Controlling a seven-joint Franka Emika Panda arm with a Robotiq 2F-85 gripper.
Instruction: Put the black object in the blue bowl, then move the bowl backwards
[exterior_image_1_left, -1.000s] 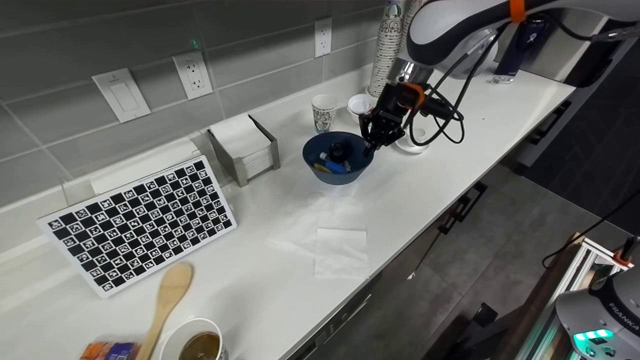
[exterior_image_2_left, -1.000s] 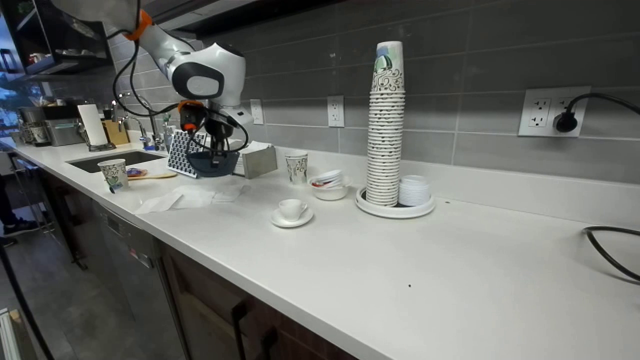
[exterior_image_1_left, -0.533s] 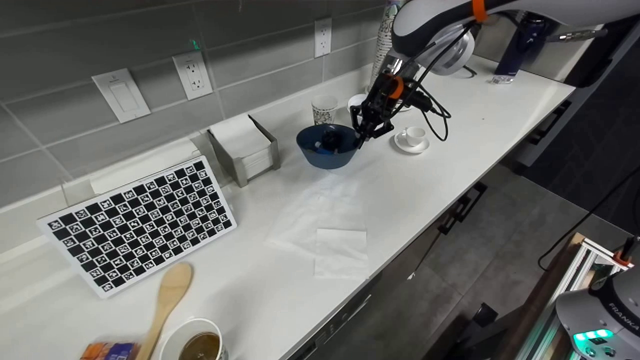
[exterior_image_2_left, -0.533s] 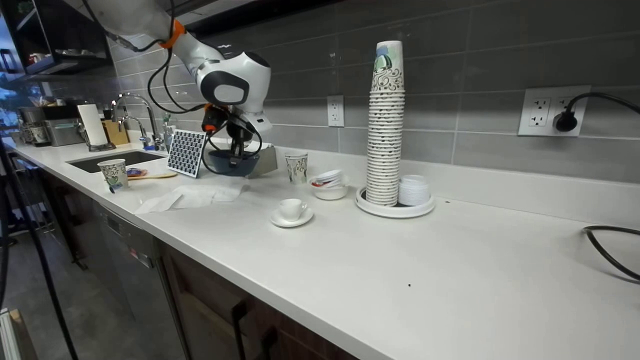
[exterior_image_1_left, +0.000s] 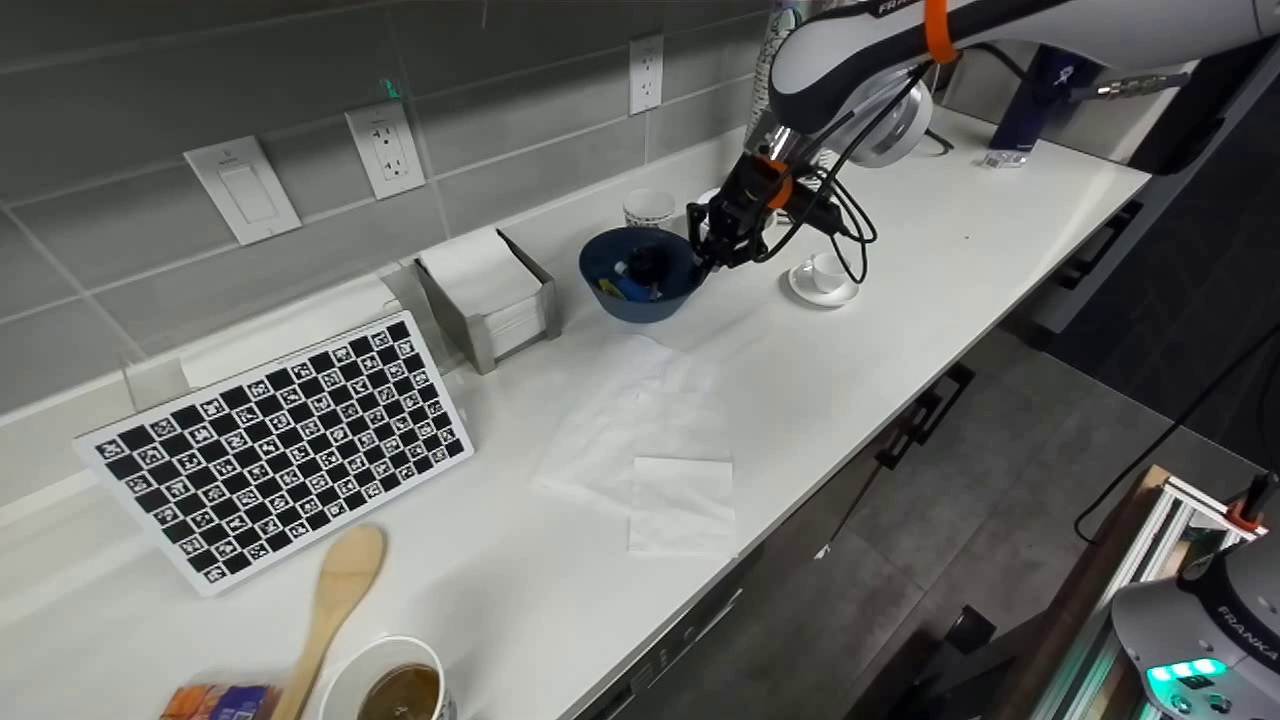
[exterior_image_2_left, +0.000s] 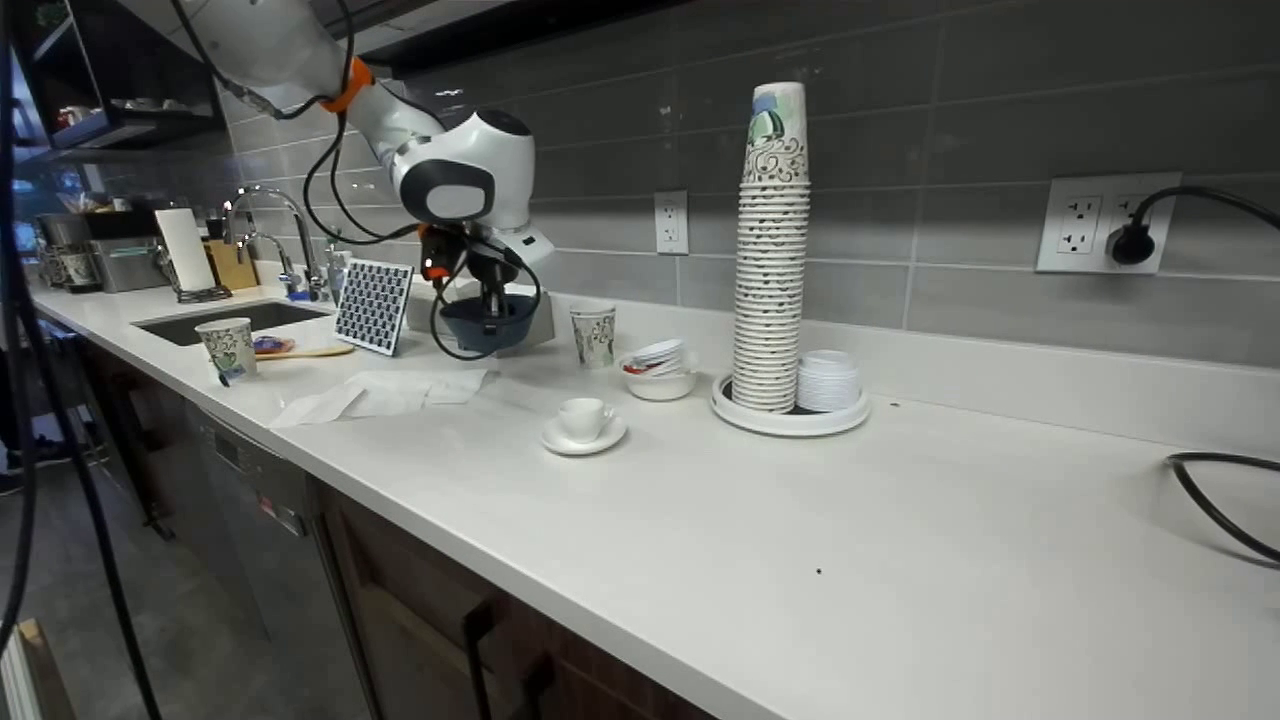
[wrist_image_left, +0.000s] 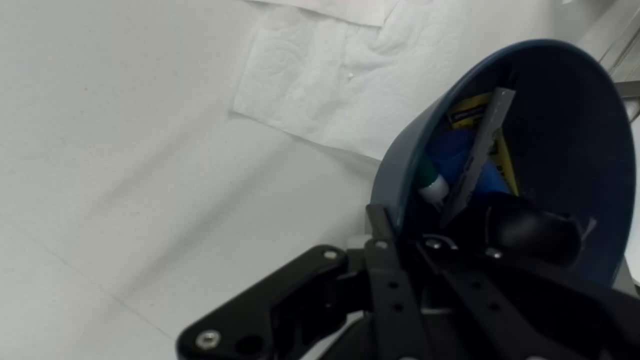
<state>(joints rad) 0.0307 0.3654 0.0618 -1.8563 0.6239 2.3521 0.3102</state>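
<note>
The blue bowl (exterior_image_1_left: 640, 310) stands near the wall between the napkin box and the paper cup in an exterior view. It also shows in an exterior view (exterior_image_2_left: 512, 336) and the wrist view (wrist_image_left: 575, 115). My gripper (exterior_image_1_left: 702, 272) is shut on the bowl's rim, one finger outside and one inside; the fingers show in the wrist view (wrist_image_left: 402, 225). The bowl looks tilted in the wrist view; I cannot tell whether its base touches the counter. The black object (exterior_image_1_left: 650, 264) lies inside the bowl, a dark lump in the wrist view (wrist_image_left: 532, 232), with blue, yellow and green-and-white items.
The napkin box (exterior_image_1_left: 500, 300) is close beside the bowl. A paper cup (exterior_image_2_left: 594, 335) stands behind it. A white cup on a saucer (exterior_image_2_left: 583, 420), a small white bowl (exterior_image_2_left: 660, 385) and a cup stack (exterior_image_2_left: 770, 300) are nearby. Napkins (exterior_image_1_left: 682, 505) lie in front.
My gripper and the bowl have moved together toward the wall, up and left in an exterior view and rightward in an exterior view. The grip on the rim stays the same.
</note>
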